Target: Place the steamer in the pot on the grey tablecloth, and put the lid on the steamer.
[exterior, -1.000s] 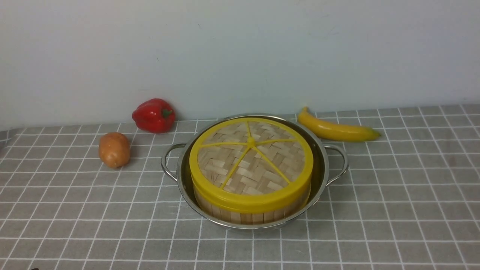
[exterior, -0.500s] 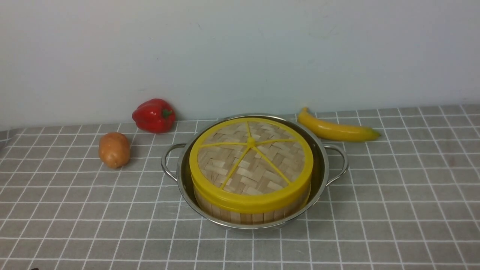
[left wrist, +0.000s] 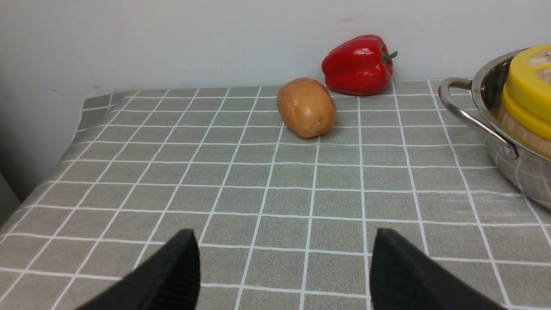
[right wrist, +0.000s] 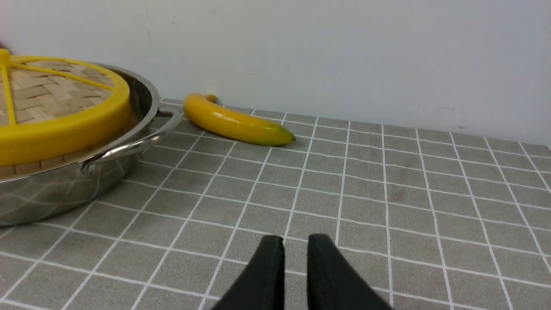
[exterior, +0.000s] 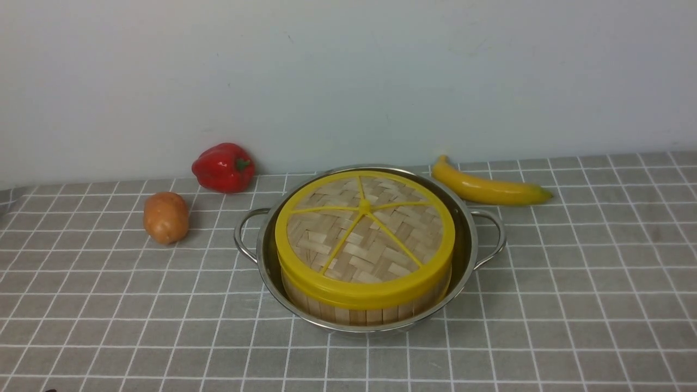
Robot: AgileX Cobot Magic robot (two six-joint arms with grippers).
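Front cam faces wall, high over pot (exterior: 368, 247). Left wrist cam sits low nr cloth, sees potato (left wrist: 306, 107), pot handle. Right wrist cam low, sees banana (right wrist: 234, 120). All share pot

the left black two-fingered gripper (left wrist: 284, 258) holds its jaws wide apart, empty; the right black two-fingered gripper (right wrist: 296, 254) shows a narrow gap, gripping nothing.

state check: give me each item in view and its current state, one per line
steamer: sitting in the pot, covered
lid: flat on the steamer
pot: upright on the grey tablecloth
banana: lying behind the pot, loose
red pepper: by the wall, loose
potato: on the cloth, loose
left gripper: open wide, empty
right gripper: narrow gap, empty
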